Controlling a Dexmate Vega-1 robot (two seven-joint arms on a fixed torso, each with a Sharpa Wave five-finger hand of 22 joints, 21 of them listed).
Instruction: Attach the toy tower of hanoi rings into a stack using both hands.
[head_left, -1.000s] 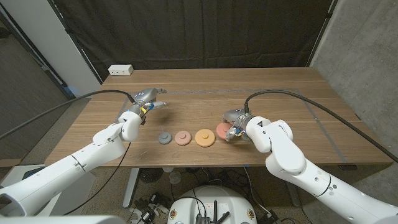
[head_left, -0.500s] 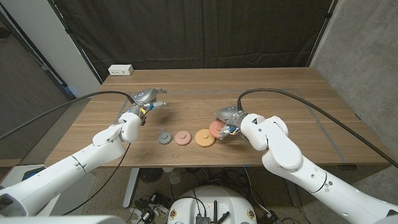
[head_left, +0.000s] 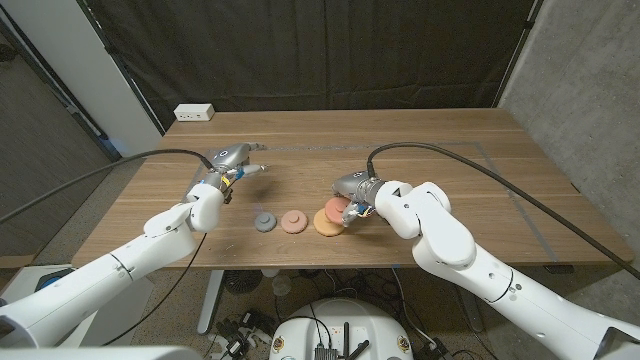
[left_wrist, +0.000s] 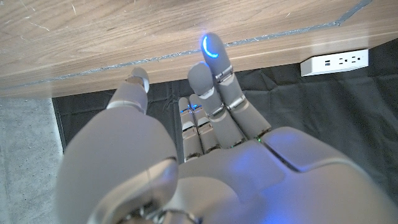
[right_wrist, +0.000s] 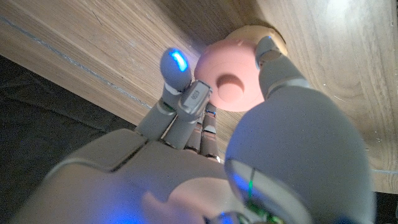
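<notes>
Pink and held between thumb and fingers, a toy ring (head_left: 335, 208) sits in the robot's right hand (head_left: 352, 197) directly over the orange ring (head_left: 325, 222) near the front of the wooden surface (head_left: 430, 140); whether the two rings touch cannot be told. A smaller salmon ring (head_left: 292, 221) and a grey ring (head_left: 264, 222) lie in a row to the orange ring's left. The left hand (head_left: 232, 163) hovers farther back, fingers extended and apart, holding nothing. A white power strip (head_left: 194, 113) rests at the far left corner.
</notes>
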